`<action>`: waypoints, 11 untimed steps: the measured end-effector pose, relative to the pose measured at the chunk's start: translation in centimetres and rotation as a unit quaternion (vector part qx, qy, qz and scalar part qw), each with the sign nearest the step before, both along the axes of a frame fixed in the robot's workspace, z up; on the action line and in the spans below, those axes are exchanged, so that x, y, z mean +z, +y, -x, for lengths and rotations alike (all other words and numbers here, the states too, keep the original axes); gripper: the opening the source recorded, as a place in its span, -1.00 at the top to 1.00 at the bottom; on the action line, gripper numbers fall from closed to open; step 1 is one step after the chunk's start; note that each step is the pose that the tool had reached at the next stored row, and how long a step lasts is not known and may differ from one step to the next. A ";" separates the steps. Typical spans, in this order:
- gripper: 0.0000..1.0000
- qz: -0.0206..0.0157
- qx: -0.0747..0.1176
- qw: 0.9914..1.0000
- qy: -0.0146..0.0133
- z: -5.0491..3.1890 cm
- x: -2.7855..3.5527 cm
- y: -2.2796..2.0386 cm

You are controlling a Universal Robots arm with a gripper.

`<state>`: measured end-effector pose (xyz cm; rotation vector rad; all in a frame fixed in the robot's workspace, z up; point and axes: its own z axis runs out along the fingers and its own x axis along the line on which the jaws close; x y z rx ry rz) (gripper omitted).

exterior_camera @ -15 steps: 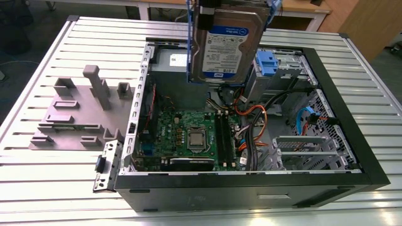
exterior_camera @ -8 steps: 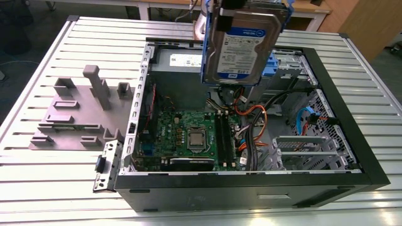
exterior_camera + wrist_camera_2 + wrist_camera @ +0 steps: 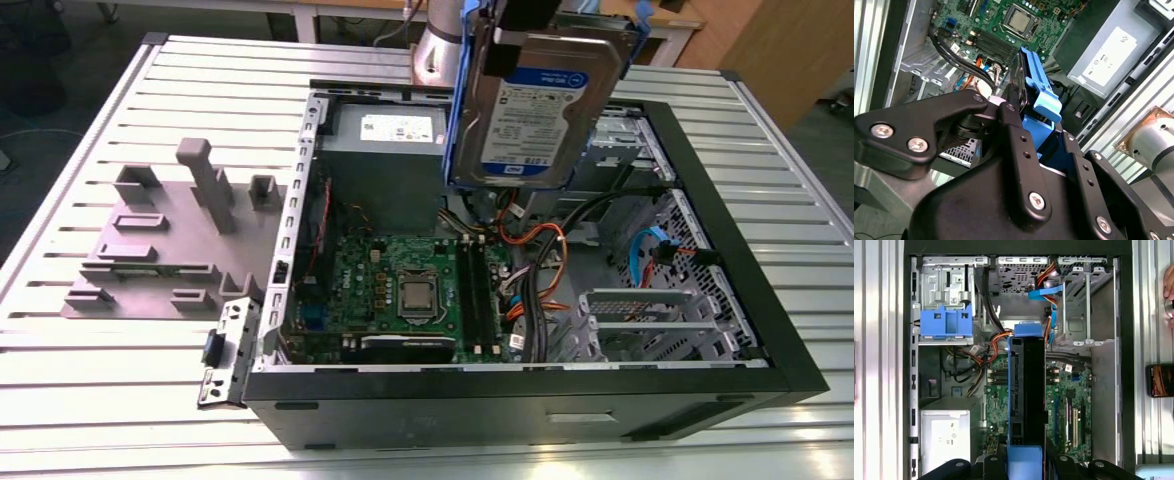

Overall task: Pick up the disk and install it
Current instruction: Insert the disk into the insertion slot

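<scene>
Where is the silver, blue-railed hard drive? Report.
Exterior view, upper middle: the hard drive hangs upright in the gripper above the open black computer case.

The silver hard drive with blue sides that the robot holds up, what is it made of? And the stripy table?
The flat silver hard drive looks like metal: dull grey sheen, plus a paper-like white-and-blue label. Its blue side rails look like moulded plastic, matte and evenly coloured. The ribbed silver table is probably aluminium, given its pale shine.
</scene>
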<state>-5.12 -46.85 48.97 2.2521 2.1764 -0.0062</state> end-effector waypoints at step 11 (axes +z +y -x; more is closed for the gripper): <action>0.27 0.000 -0.001 1.000 0.000 -1.01 -0.09 -2.57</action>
